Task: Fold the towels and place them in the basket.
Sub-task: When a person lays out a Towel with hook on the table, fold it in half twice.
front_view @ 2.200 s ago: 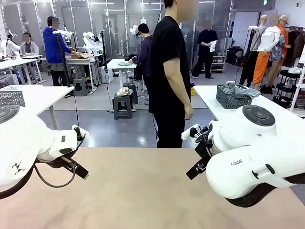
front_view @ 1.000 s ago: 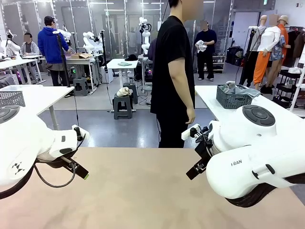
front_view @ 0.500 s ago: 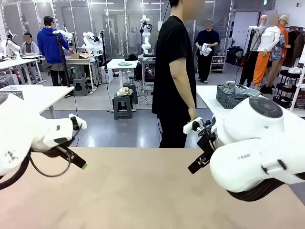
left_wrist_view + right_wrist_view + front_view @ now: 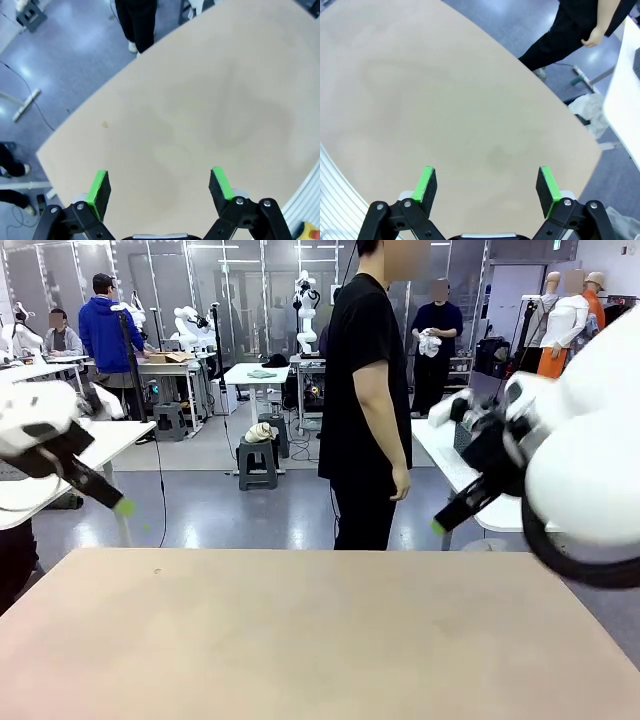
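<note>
The towels and the basket are mostly out of view. My left gripper [image 4: 122, 505] hangs high over the table's far left corner, open, with nothing between its green pads [image 4: 99, 186]. In the left wrist view, my left gripper [image 4: 160, 182] looks down on the bare tan tabletop [image 4: 200, 110]. Raised over the far right edge, my right gripper [image 4: 440, 525] is open as well. The right wrist view shows my right gripper [image 4: 487, 182] with wide jaws above the bare tabletop [image 4: 420, 100].
A person in black [image 4: 365, 390] stands at the table's far edge, side-on, one hand [image 4: 595, 37] hanging down. A white side table [image 4: 630, 80] stands past the far right corner, another white table [image 4: 110, 440] at the far left. Floor lies beyond the far edge.
Both arms have lifted from low over the table and swung outward and upward. Their jaws have stayed wide. The person has barely moved.
</note>
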